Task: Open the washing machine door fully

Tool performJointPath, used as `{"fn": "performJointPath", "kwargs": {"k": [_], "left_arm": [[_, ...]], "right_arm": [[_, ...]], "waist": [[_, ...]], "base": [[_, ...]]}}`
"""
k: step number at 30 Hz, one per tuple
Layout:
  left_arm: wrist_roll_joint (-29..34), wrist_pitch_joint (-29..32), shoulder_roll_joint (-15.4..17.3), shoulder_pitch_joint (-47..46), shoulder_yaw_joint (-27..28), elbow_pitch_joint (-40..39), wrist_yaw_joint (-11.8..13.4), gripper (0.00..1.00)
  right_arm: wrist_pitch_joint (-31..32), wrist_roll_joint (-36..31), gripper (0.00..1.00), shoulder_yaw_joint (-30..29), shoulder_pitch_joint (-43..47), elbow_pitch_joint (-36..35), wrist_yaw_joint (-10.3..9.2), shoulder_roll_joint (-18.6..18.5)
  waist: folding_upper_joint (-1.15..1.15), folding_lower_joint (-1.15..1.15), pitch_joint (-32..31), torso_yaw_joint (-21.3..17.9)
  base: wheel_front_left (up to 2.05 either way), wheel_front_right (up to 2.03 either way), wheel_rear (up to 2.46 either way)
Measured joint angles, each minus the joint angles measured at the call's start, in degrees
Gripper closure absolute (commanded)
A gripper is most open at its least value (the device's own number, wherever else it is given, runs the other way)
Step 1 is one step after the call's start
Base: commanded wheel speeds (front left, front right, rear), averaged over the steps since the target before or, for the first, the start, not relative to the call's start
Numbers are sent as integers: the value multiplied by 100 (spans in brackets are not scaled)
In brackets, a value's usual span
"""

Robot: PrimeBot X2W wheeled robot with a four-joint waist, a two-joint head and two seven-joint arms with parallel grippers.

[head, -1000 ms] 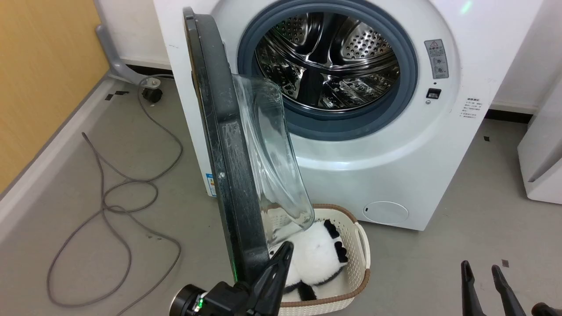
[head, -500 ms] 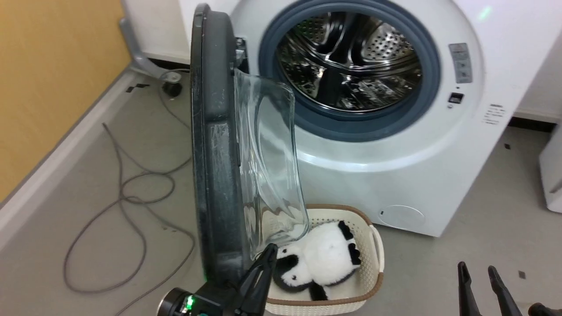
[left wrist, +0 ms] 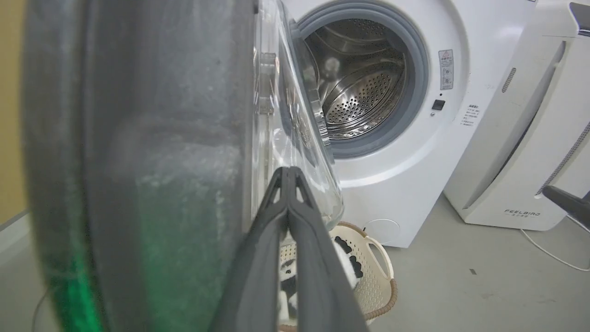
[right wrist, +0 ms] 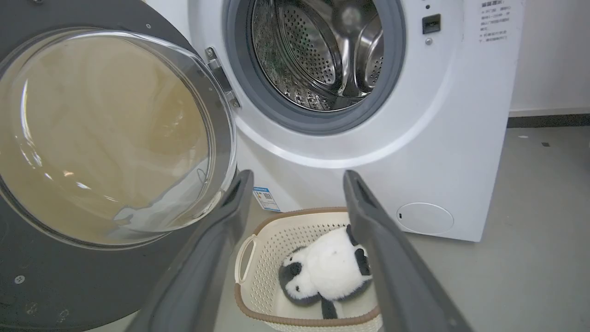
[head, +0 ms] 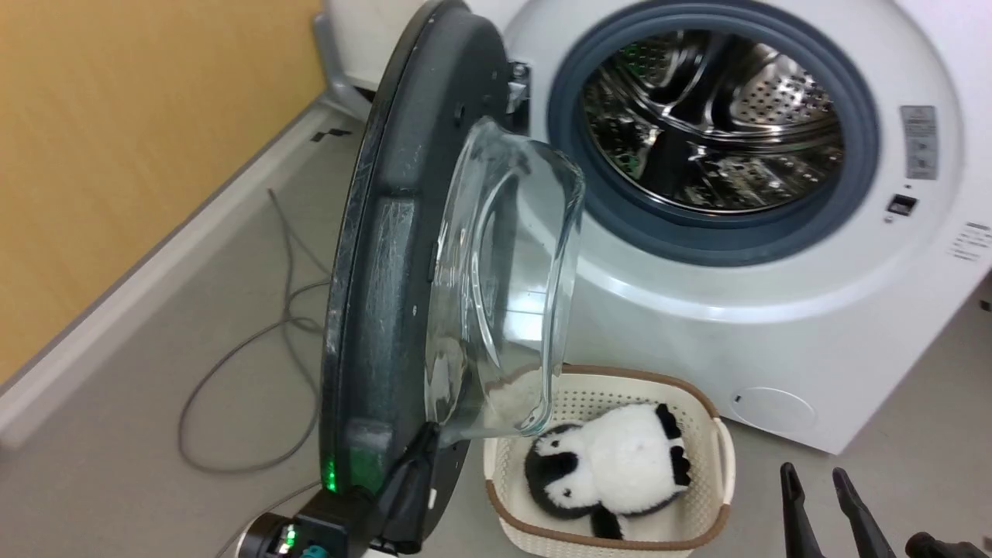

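Two grippers and one door, read left to right in the head view. At far left stands a yellow wall panel (head: 116, 155), with a grey cable (head: 256, 341) looped on the floor below it. Next comes the washing machine door (head: 387, 256), swung out from the washing machine (head: 775, 310) on a hinge at the left of the drum opening (head: 713, 139). My left gripper (head: 428, 431) has its two fingers pressed together with nothing between them. Its tip lies against the door's inner face near the low free edge, just under the glass bowl (head: 504, 271). The left wrist view shows the same closed left gripper (left wrist: 288, 170) beside the bowl. I cannot tell how firm the contact is.

Orientation: the door is seen nearly edge-on. Its inner face and bowl point right, toward the basket (head: 721, 449) and the plush panda (head: 612, 473). Being round, it has no true long axis, but its edge-on outline runs up and down the head view.

Hazards, as I judge them:
- The closed fingertip may skid off the smooth frame onto the glass, since nothing is clamped.
- Once the tip slips, the door may drift back.
- A hard push may overrun the hinge toward the wall.

My right gripper (head: 812, 473) waits at lower right, its fingers spread and empty.
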Motion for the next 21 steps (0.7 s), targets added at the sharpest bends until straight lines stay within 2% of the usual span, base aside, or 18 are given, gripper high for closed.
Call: {"fn": "performJointPath", "kwargs": {"k": [5, 11, 21], "left_arm": [[-212, -91, 16, -23, 200, 108, 26, 100], [-457, -378, 58, -179, 617, 249, 118, 100], [-758, -683, 214, -866, 1337, 826, 185, 100]], "right_arm": [[0, -2, 0, 201, 2, -24, 0, 0], [0, -35, 0, 321, 1, -48, 0, -27], [4, -90, 0, 405, -100, -89, 0, -457]], "waist": [[0, 0, 39, 210], [0, 0, 287, 285], [0, 0, 939, 317]], "base": [[0, 0, 0], [0, 0, 0], [0, 0, 0]]}}
